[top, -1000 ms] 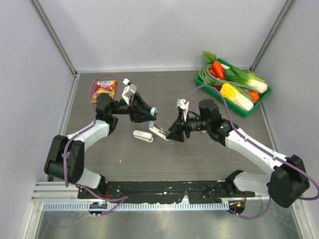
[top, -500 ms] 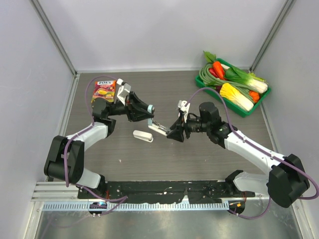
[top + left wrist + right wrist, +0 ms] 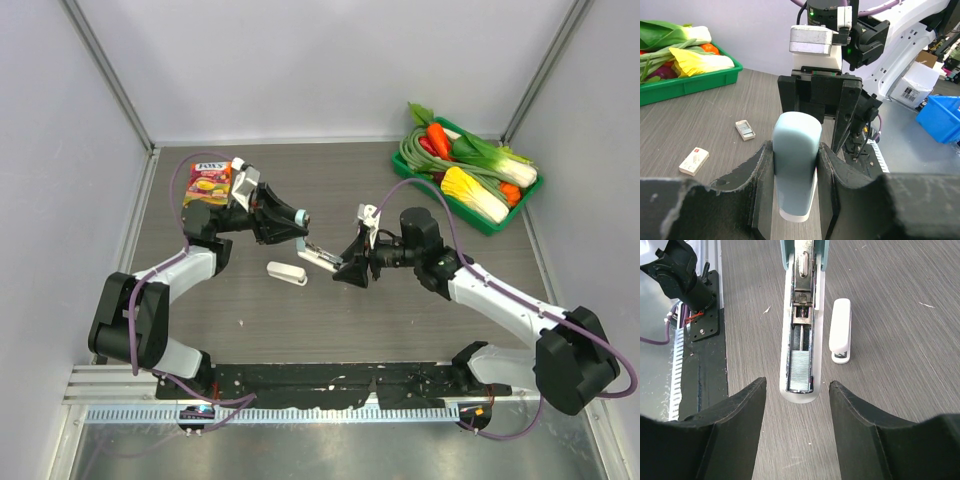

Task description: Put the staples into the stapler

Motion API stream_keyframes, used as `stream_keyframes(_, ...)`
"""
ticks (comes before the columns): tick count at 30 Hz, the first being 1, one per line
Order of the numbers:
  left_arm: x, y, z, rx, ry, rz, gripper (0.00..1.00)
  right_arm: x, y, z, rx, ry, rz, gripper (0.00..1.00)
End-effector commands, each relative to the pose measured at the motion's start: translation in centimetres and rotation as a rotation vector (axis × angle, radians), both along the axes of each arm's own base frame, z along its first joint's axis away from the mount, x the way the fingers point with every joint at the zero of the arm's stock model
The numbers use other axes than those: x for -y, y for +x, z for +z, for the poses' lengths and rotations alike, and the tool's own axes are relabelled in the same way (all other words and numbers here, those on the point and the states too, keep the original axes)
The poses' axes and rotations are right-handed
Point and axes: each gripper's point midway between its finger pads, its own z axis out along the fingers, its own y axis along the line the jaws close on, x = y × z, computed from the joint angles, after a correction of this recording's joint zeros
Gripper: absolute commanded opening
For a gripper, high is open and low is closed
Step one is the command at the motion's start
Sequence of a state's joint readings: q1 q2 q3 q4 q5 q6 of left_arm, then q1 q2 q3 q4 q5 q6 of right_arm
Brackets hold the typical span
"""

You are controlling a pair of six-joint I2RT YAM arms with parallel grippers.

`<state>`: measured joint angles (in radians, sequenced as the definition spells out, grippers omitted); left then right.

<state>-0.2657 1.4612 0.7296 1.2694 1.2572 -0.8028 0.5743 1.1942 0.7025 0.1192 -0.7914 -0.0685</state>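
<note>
**Stapler loading: strip seated, top not yet shut; two staplers, one box of staples**

Near to far, we count one white stapler [image 3: 841,335] lying on the table [image 3: 400,330]; one blue stapler [image 3: 795,190] clamped in the left gripper [image 3: 795,150], its magazine [image 3: 801,335] laid open toward the right gripper [image 3: 797,382], whose jaws stand apart either side of the tip, touching nothing; one grey strip [image 3: 800,371] in the channel, which we judge to be staples in place; the next move, we judge, calls for pressing the top down squarely until it latches; beyond, well apart, one staples box [image 3: 693,161] flat on the table; one small grey-faced piece [image 3: 745,130] near it; farthest, one snack packet [image 3: 208,182] and one green tray [image 3: 690,84] of vegetables.
</note>
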Motion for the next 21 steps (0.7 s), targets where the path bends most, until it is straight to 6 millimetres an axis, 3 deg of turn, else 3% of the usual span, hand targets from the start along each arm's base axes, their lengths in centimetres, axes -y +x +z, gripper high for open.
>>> stream_keyframes(1,-0.3,-0.4,1.8,0.074,-0.045,0.018,0.0,-0.5,0.3,1.0,0.044,0.044,0.021,0.58)
stream_keyframes(6,-0.1,-0.3,1.6,0.052,-0.051,0.01,0.0,-0.7,0.0,1.2,0.047,0.06,0.038,0.55)
stream_keyframes(16,0.4,-0.6,0.6,0.029,-0.034,-0.031,0.0,-0.4,-0.1,1.6,0.092,0.055,0.046,0.2)
stream_keyframes(21,1.0,-1.3,-0.5,0.021,-0.001,-0.093,0.0,0.1,0.1,2.2,0.146,0.021,0.04,0.17)
